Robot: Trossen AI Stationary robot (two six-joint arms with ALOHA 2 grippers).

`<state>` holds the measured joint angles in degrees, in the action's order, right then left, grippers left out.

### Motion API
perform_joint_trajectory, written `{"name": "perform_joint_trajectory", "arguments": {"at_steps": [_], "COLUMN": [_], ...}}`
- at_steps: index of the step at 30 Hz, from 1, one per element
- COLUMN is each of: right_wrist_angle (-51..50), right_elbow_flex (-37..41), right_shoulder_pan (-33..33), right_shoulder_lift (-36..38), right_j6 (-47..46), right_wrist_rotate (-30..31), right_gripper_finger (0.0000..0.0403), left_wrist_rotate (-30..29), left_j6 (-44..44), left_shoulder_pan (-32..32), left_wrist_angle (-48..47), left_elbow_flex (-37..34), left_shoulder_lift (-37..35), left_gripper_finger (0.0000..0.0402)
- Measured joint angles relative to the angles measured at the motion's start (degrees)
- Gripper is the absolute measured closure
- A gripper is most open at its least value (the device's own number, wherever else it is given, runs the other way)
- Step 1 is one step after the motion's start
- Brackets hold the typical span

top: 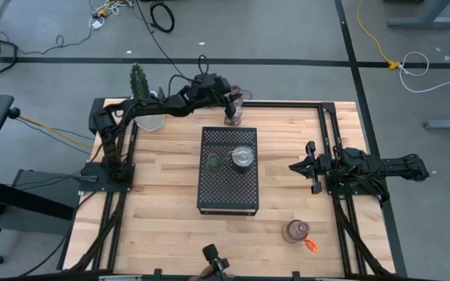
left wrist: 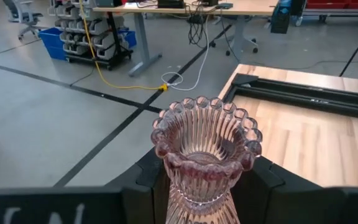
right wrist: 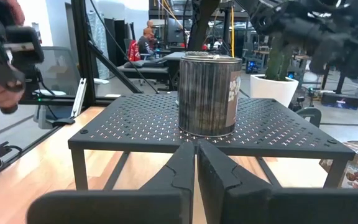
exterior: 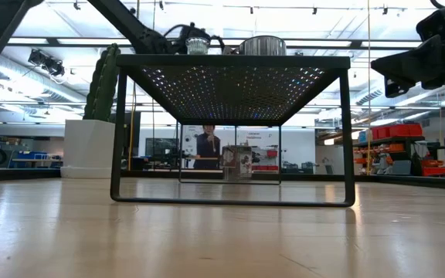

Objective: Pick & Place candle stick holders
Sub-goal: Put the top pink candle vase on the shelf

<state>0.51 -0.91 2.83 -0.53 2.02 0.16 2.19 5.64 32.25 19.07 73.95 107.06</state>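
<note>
Because the black perforated rack [top: 228, 168] at the centre of the table [top: 170, 226] already carries a silvery metal can and a green holder [top: 213, 162], it looks like the drop-off. At upper centre, the left tool [top: 233, 108] is part-closed around the pink ribbed glass holder [left wrist: 205, 155]. The right tool [top: 297, 166] waits shut and empty at the right edge, while another pink holder [top: 294, 230] stands at lower right.

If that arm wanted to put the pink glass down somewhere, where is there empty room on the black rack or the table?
The black rack is bare over its near half; its far half holds the green holder and silvery can. Bare wood lies left of the rack. The near right corner has another pink holder; the left gripper holds the pink glass.
</note>
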Motion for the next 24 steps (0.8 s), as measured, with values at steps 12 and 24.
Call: {"name": "perform_joint_trajectory", "arguments": {"at_steps": [12, 24], "right_wrist_angle": [0.0, 0.0], "right_elbow_flex": [0.0, 0.0], "right_shoulder_pan": [0.0, 0.0], "right_shoulder_lift": [0.0, 0.0], "right_j6": [0.0, 0.0], "right_wrist_rotate": [0.0, 0.0], "right_gripper_finger": [0.0380, 0.0380], "left_wrist_rotate": [-0.3, -0.9], "left_j6": [1.2, 1.7], "left_shoulder_pan": [-0.8, -7.8], "left_wrist_angle": [-4.4, -9.5], "left_elbow_flex": [0.0, 0.0], "left_shoulder_lift": [-6.1, -7.9], "left_gripper_finger": [0.0269, 0.0269]}}
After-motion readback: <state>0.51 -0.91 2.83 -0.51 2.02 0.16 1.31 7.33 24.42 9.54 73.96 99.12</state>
